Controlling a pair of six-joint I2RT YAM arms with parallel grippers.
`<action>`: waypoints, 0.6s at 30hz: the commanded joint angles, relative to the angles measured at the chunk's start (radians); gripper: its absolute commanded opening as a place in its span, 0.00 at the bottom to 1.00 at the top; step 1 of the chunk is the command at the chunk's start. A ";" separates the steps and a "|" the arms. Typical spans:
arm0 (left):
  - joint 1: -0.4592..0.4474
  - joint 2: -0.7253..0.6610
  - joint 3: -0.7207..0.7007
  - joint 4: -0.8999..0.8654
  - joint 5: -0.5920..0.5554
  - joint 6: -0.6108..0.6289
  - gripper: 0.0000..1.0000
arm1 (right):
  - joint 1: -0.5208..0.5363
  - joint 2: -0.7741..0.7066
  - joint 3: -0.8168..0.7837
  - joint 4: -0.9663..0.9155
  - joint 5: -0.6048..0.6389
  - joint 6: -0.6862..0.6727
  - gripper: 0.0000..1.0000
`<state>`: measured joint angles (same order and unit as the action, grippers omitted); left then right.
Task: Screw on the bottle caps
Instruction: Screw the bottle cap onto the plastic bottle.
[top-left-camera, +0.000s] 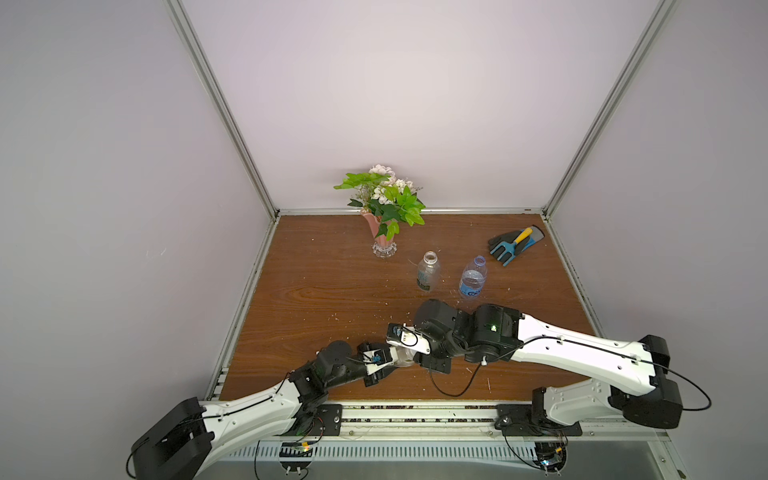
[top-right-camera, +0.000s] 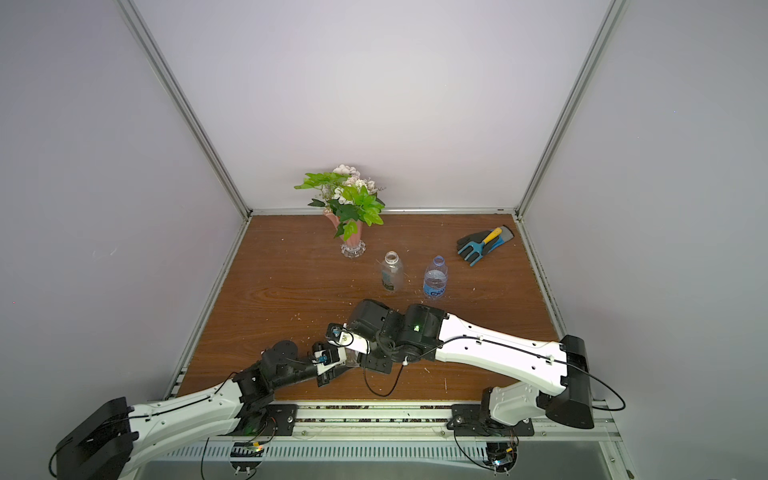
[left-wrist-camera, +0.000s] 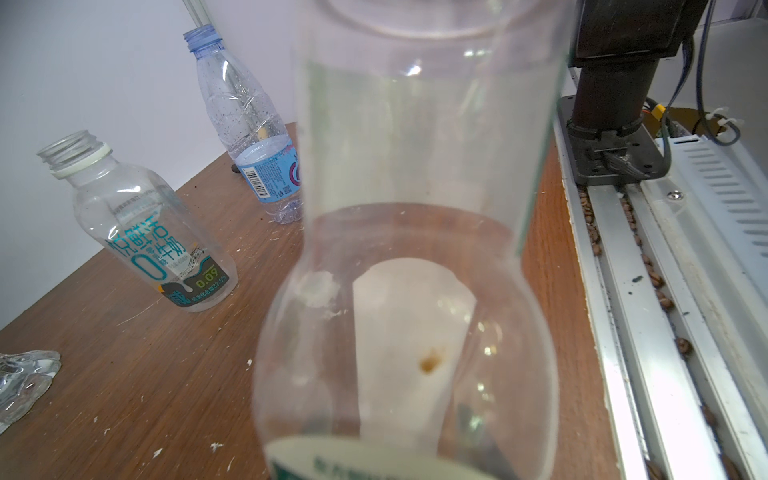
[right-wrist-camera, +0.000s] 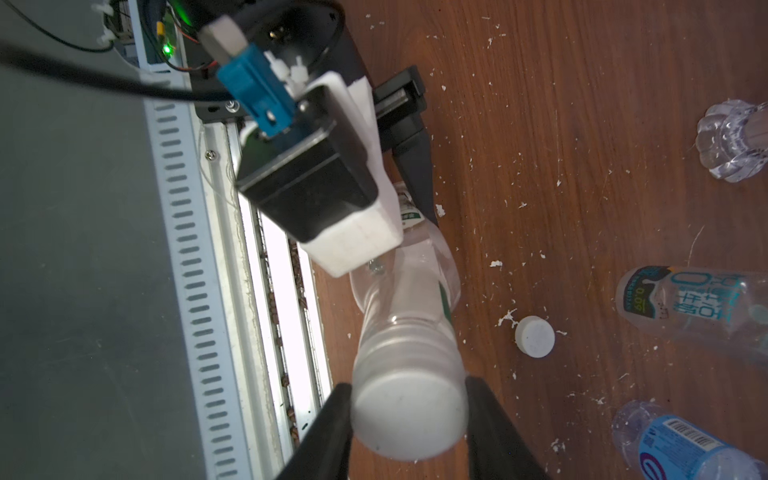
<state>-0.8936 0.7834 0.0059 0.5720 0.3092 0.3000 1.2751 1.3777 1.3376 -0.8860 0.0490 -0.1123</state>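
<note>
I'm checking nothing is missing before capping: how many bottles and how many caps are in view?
Bottles: 3 (held bottle, dark-labelled bottle, blue-labelled bottle)
Caps: 2 (white cap on held bottle, loose white cap)
Total: 5

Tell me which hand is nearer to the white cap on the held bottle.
Right. The right hand clamps the white cap between its fingers, atop the held bottle. The left hand grips that bottle lower down, on its body, apart from the cap.
</note>
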 joint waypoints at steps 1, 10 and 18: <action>0.008 -0.030 0.032 0.200 -0.050 -0.001 0.44 | -0.015 0.032 -0.034 0.020 -0.138 0.241 0.00; 0.008 -0.026 0.032 0.208 -0.064 0.000 0.44 | -0.047 0.023 -0.055 0.031 -0.128 0.531 0.00; 0.008 0.011 0.043 0.218 -0.052 0.001 0.44 | -0.049 0.030 -0.051 0.008 -0.134 0.585 0.00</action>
<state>-0.8936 0.8036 0.0044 0.5991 0.2699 0.3149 1.2190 1.3678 1.3197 -0.8341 -0.0330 0.3931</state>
